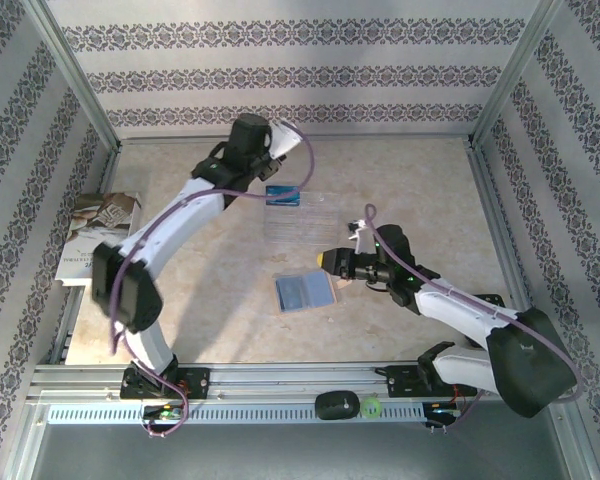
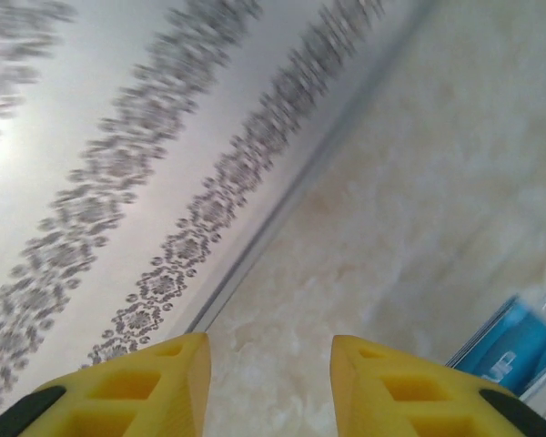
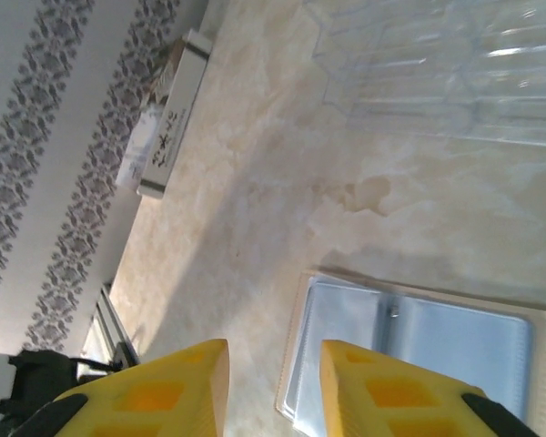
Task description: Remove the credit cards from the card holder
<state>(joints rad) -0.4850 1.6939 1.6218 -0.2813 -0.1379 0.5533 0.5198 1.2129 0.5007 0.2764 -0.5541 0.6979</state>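
Patterned wallpaper closes in three sides of a pale, marbled desk [image 1: 210, 280]. Our left gripper [image 2: 268, 369] is reached far toward the back wall, its yellow fingers [image 2: 155, 382] parted with nothing between them but bare desk. Just to its right lies the bright blue card [image 2: 519, 350], at the far left corner of the clear plastic tray [image 1: 305, 225]; whether it rests in the tray or against it we cannot tell. We judge that this card is already out of the holder and set down there, which would explain why the gripper hangs empty beside it.

Our right gripper [image 3: 273, 364] is likewise parted and holds nothing. It hovers low over the desk, angled toward the card holder [image 3: 419, 355], which lies opened flat just beside its fingertips, with the pale blue-grey lining up and a tan border around it. Opened like that, the pockets face the gripper, a sensible pose for pinching out whatever remains. In the right wrist view the pockets look smooth and pale, and we cannot pick out a blackish card in them.

Beyond the holder sits the tray, well apart from the book [image 1: 98, 238] at the desk's left edge. We reckon the task is partly done.
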